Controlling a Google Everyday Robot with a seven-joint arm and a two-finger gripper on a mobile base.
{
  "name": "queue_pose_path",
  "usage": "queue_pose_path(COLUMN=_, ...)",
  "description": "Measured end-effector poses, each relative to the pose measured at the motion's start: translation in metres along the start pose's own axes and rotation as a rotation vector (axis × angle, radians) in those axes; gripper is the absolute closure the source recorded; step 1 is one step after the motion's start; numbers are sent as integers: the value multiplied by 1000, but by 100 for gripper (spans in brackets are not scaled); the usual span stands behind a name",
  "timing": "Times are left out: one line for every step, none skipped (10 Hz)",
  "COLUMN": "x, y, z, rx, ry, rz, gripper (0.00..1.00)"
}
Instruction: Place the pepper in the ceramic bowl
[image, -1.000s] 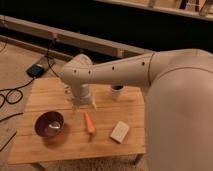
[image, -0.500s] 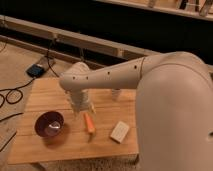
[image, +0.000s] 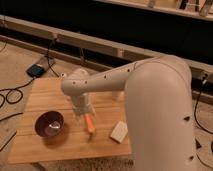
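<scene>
Lower now than half a second ago, the gripper (image: 81, 113) has dropped from above the middle of the bench (image: 45, 95) and hangs close over the far end of the pepper (image: 89, 123). The big white arm has swung across with it and covers more of the boards beyond the bowl (image: 49, 125). Nothing on the bench itself has shifted.

The pepper lies flat on the wood just to the right of the bowl as I see it, apart from the rim, with its length running toward me and away. It is not in the bowl, so I judge I am at the reach-in before the pick. The jaws are partly open.

A pale block (image: 119, 131) sits further right of the bowl, beyond the pepper and apart from it.

What worries me:
- The gripper looks centred slightly on the bowl side of the pepper's far tip, not over its middle. Closing there could pinch only the thin end, and the pepper would pivot or slip out on the lift.
- Coming down too hard could press on the pepper and roll it sideways, toward the bowl's wall or toward the block.
- The bowl is close, so a low carry could clip its rim and push it along the bench. I would lift clear first.
</scene>
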Motion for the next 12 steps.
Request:
queue_pose_path(x=-3, y=-2, z=7, rx=0, ry=5, rz=1, gripper=35)
queue_pose_path(x=-5, y=-3, z=15, rx=-3, ry=12, rz=3, gripper=35)
queue_pose_path(x=-8, y=-4, z=23, rx=-8, ry=18, rz=6, gripper=35)
queue_pose_path(x=-11, y=-4, z=27, rx=-14, ry=19, rz=8, gripper=35)
queue_pose_path(x=-12, y=-6, z=35, rx=-16, ry=27, rz=11, gripper=35)
queue_pose_path(x=-12, y=-7, z=40, rx=-17, ry=34, rz=13, gripper=35)
queue_pose_path(x=-12, y=-8, z=46, rx=-17, ry=45, rz=15, gripper=35)
queue_pose_path(x=-11, y=-9, z=51, rx=-18, ry=54, rz=15, gripper=35)
queue_pose_path(x=-11, y=-10, z=54, rx=-18, ry=60, rz=17, gripper=35)
queue_pose_path(x=-11, y=-10, z=59, rx=-20, ry=70, rz=18, gripper=35)
queue_pose_path(x=-11, y=-11, z=62, rx=-21, ry=77, rz=20, gripper=35)
queue_pose_path(x=-10, y=-11, z=66, rx=-23, ry=87, rz=22, gripper=35)
